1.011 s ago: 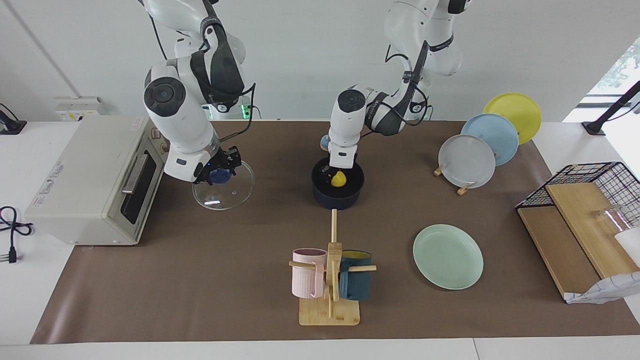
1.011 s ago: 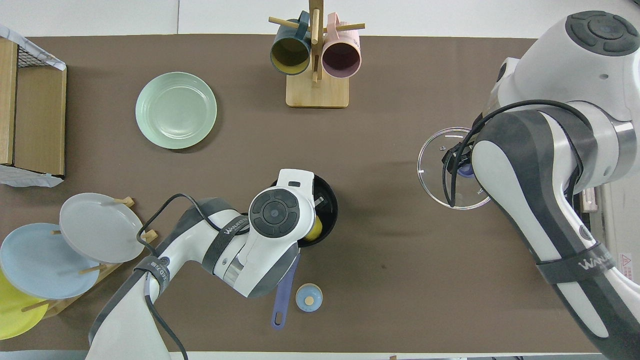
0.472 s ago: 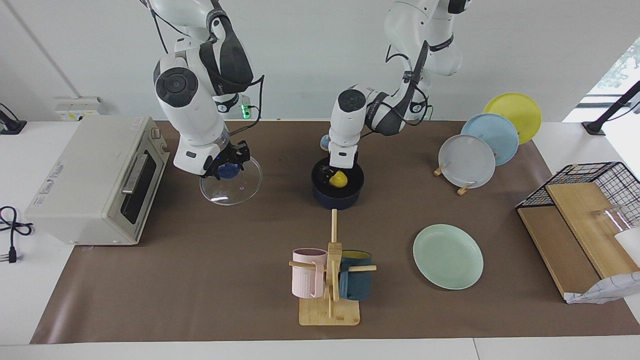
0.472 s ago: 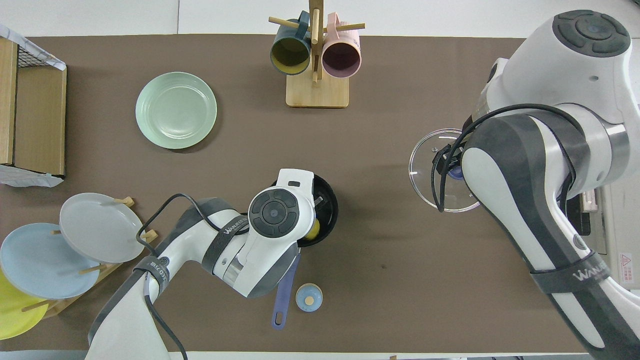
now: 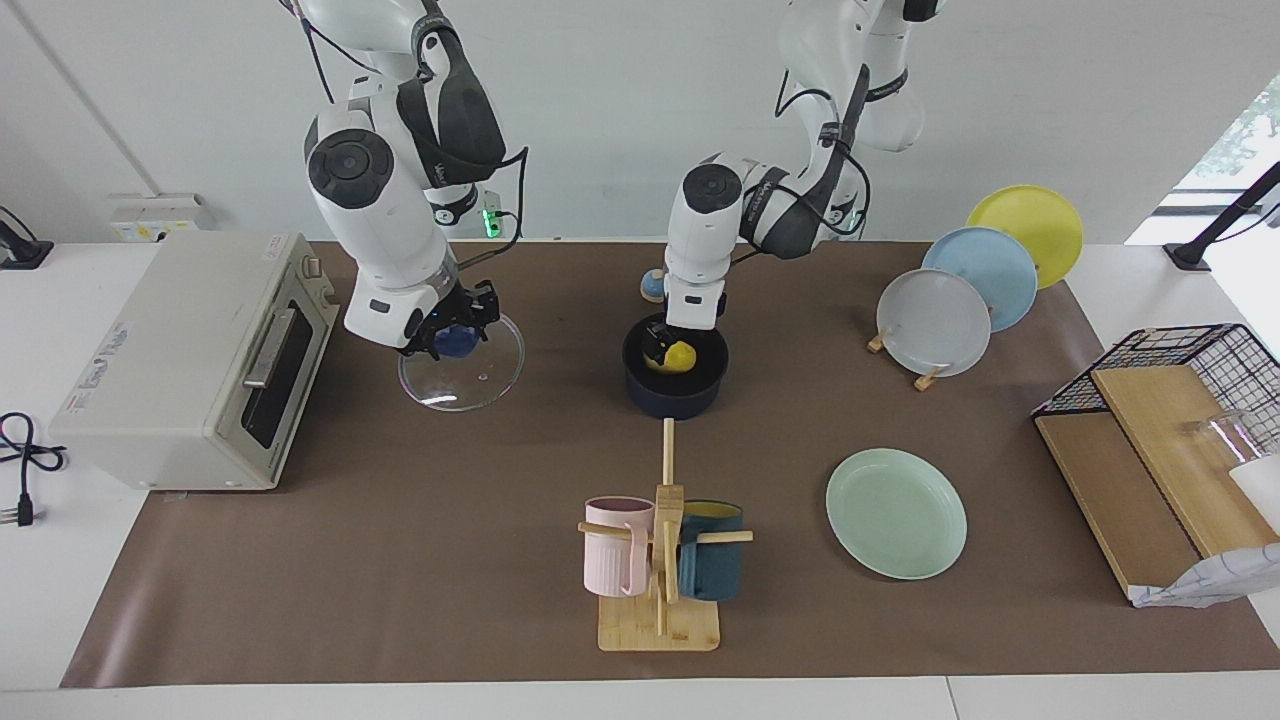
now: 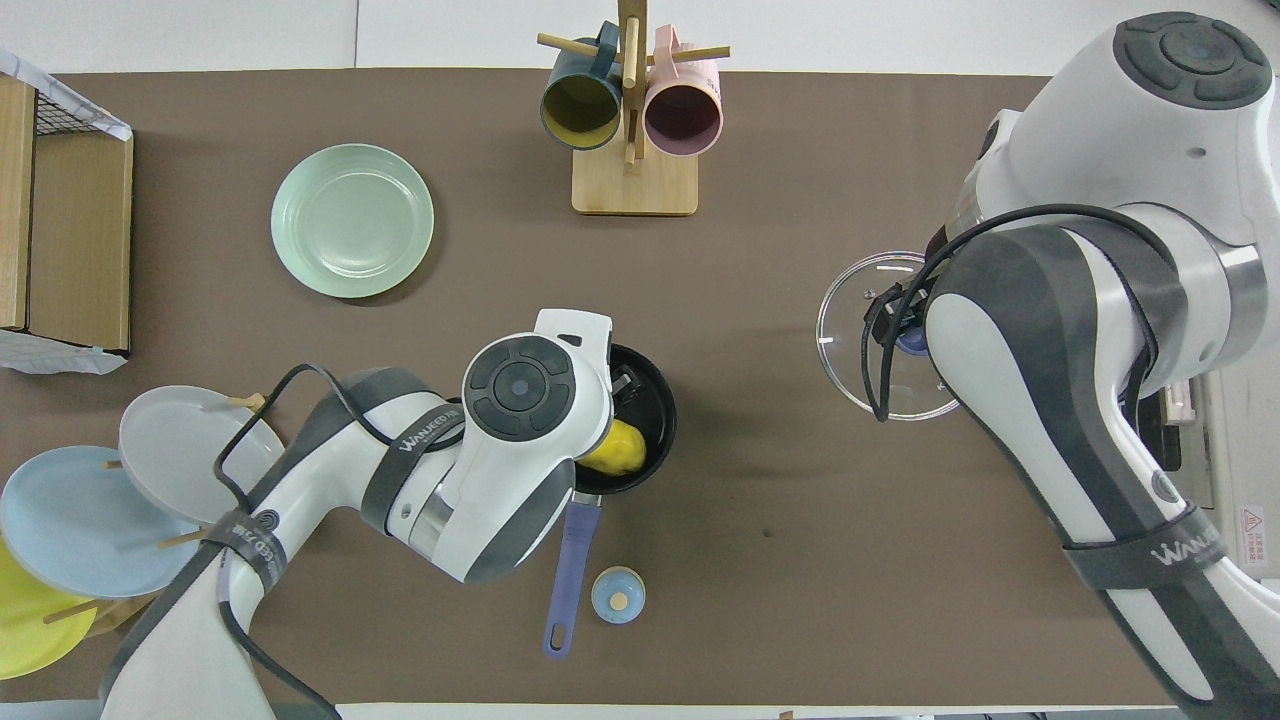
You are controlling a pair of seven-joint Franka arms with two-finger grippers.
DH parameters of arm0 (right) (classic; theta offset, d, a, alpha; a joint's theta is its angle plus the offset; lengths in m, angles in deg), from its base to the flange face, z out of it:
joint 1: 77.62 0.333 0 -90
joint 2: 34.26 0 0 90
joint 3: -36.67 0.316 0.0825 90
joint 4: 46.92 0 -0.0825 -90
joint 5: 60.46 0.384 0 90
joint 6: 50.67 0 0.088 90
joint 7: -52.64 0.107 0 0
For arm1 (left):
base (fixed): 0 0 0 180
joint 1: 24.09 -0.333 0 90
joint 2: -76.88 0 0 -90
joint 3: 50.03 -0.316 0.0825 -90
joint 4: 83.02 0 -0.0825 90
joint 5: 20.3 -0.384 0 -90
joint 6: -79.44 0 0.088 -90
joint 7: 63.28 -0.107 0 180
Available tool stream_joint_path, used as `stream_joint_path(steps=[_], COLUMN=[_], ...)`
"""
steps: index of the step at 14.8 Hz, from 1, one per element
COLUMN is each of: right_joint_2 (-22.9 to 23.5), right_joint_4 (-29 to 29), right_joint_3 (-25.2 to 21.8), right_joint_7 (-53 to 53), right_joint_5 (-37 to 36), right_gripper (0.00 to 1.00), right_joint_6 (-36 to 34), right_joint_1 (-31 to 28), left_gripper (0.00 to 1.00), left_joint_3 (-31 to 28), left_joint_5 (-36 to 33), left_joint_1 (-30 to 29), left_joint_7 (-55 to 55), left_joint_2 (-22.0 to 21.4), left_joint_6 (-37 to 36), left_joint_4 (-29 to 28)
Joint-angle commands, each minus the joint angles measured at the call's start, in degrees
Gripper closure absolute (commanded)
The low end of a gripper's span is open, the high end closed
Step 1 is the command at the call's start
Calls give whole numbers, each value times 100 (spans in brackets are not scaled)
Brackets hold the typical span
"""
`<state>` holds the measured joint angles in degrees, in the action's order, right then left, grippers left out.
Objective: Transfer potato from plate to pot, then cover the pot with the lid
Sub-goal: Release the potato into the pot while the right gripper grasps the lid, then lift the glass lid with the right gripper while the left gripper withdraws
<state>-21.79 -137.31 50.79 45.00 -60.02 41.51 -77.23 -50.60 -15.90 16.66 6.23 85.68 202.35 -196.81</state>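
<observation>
Facing view: left gripper [image 5: 660, 340], fingers spread, hangs over potato [image 5: 679, 356] in pot [image 5: 676, 385]; right gripper [image 5: 458, 325] pinches lid [image 5: 462, 362] knob, raised.

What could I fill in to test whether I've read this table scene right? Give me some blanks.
1. The left claw hangs over the dark blue pot, and inside the pot lies the yellow ____.
2. The mint-green plate has ____ on it.
3. The right claw is shut on the blue knob of the glass ____, beside the toaster oven.

Missing words: potato; nothing; lid.
</observation>
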Motion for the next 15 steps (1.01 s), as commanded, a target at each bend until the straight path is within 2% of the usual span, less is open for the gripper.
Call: stream_joint_path(steps=[1,4,7,10,12,15], right_joint_2=[53,53,53,158,228,527], right_joint_4=[135,109,39,12,-40,-85], right_joint_3=[283,319,328,337,328,328], right_joint_7=[524,1122,2052,3195,3539,4172], right_joint_5=[8,8,17,79,79,70], right_gripper=[100,100,100,100,100,100], right_joint_6=[-16,177,520,958,1196,1574], right_joint_1=[-5,381,934,1602,1901,2288], left_gripper=[0,0,0,0,0,0], left_joint_3=[-5,-31,-40,-49,-49,-49], left_joint_5=[79,79,79,61,35,17], left_joint_1=[-506,-1006,-1700,-2342,-2746,-3187], left_joint_7=[-578,-1148,-2254,-3405,-4179,-5208], left_joint_2=[-483,-781,-1177,-1213,-1213,-1239], left_joint_6=[-924,-1558,-1849,-2253,-2508,-2605], left_joint_4=[417,910,1077,1402,1613,1632])
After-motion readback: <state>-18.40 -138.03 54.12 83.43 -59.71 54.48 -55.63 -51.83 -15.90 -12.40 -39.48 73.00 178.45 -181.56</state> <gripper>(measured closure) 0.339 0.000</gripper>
